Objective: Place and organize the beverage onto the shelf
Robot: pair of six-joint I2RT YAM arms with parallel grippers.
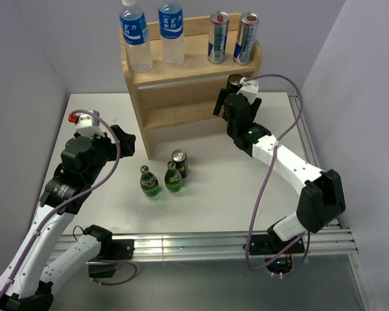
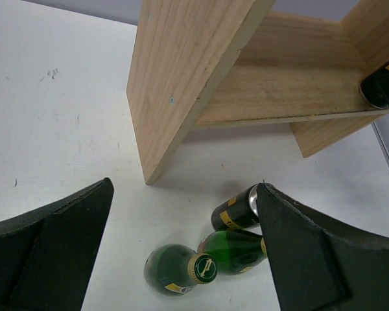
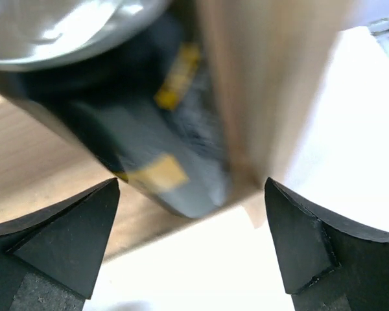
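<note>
The light-wood shelf (image 1: 181,97) stands at the back and also shows in the left wrist view (image 2: 181,84). Two water bottles (image 1: 136,39) and two silver cans (image 1: 218,37) stand on its top board. A black can with yellow label (image 1: 233,81) stands at the right end of the lower board, against the side panel (image 3: 155,129). My right gripper (image 1: 225,97) is open just in front of it (image 3: 191,184), jaws apart and off the can. Two green bottles (image 1: 150,183) (image 2: 178,275) and a black can (image 1: 179,162) (image 2: 233,210) stand on the table. My left gripper (image 1: 122,139) (image 2: 183,188) is open and empty, left of them.
White table (image 1: 97,194) with grey walls on the left, right and back. A metal rail (image 1: 201,243) runs along the near edge and another along the right side (image 1: 305,129). The right arm reaches across the table's right half.
</note>
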